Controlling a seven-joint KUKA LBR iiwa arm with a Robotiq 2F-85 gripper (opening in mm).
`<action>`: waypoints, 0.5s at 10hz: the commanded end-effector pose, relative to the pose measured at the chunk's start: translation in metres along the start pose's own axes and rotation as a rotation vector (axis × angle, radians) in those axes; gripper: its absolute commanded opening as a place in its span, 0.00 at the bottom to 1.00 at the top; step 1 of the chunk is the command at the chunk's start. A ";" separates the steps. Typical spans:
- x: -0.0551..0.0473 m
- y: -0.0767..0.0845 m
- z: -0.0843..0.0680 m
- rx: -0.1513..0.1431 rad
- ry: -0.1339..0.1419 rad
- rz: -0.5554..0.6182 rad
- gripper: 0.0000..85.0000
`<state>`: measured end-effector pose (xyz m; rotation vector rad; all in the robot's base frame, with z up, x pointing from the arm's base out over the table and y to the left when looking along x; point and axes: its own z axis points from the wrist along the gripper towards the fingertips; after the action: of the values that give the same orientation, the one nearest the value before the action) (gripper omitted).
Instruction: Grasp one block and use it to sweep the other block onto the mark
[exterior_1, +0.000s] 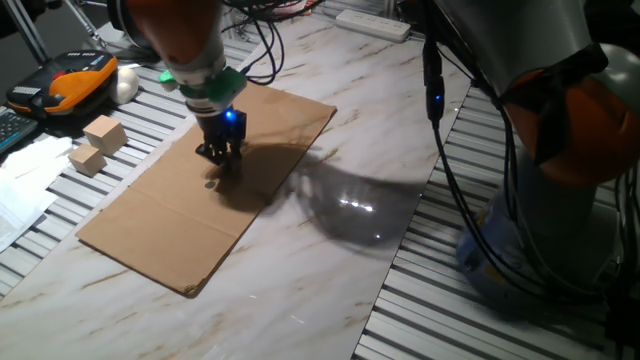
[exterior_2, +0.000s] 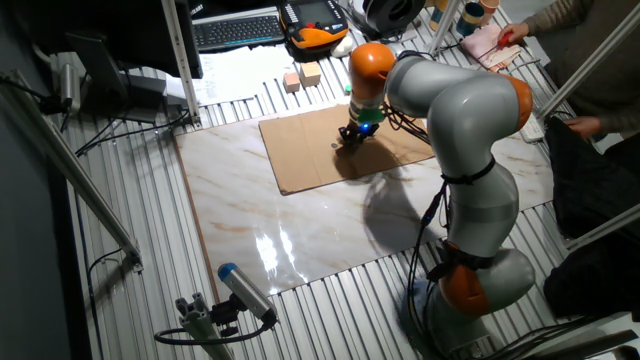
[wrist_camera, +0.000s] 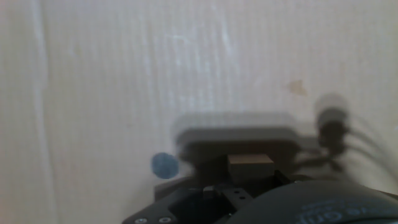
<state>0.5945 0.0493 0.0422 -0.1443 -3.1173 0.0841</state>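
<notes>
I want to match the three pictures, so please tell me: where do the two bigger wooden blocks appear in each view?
One fixed view: the two wooden blocks lie at the far left, on the slatted table, beside the cardboard sheet.
The other fixed view: the blocks lie near the top middle, beyond the sheet.
Hand view: not in it.
Shared landmark: the cardboard sheet, which fills the hand view.

Apart from part of a word in the hand view, no text, label, brand, number or sign can be read in any view. The keyboard and the orange-and-black device at the desk's far edge are too small for their markings to be made out. Pale marks low on the dark hand body in the hand view are blurred but partly read "Grip".
</notes>
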 end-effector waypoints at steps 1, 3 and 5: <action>0.001 0.004 0.000 0.000 0.001 0.008 0.00; 0.000 0.016 -0.004 0.007 0.002 0.028 0.00; -0.001 0.026 -0.005 0.010 0.008 0.046 0.00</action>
<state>0.5981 0.0747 0.0449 -0.2157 -3.1058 0.1002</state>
